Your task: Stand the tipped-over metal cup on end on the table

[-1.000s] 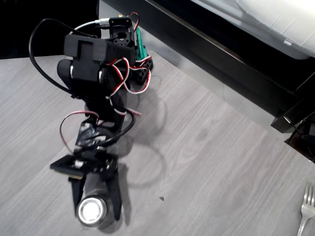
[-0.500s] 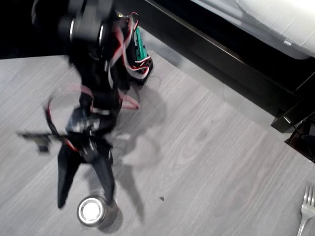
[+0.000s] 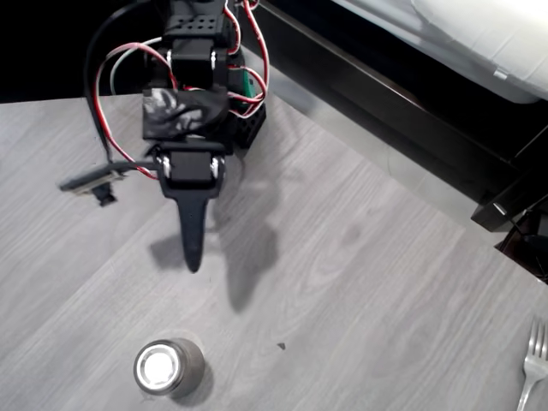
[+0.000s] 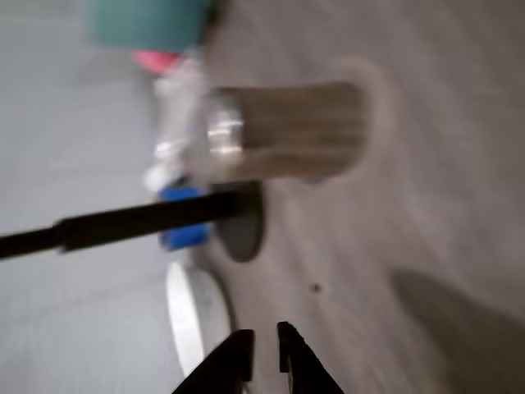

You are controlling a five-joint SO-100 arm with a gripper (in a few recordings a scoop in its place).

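In the overhead view the metal cup (image 3: pixel 163 368) stands upright on the light-grey table (image 3: pixel 360 291), near the front edge, with its round rim facing up. My gripper (image 3: pixel 193 259) hangs apart from it, farther back, pointing toward the cup with its black fingers closed together and nothing between them. The blurred wrist view lies on its side. There the cup (image 4: pixel 287 131) appears as a steel cylinder ahead of the fingertips (image 4: pixel 237 351), which are nearly touching at the bottom edge.
A silver fork (image 3: pixel 533 364) lies at the table's right edge. A black frame (image 3: pixel 385 86) with white bedding (image 3: pixel 479 34) runs along the back right. The arm's base (image 3: pixel 235 94) and loose cables sit at the back. Blurred coloured objects (image 4: pixel 176 156) lie beyond the cup in the wrist view.
The gripper was around the cup a second ago. It let go, lifted and pulled back toward the base, and its fingers closed. The cup stayed upright in place.
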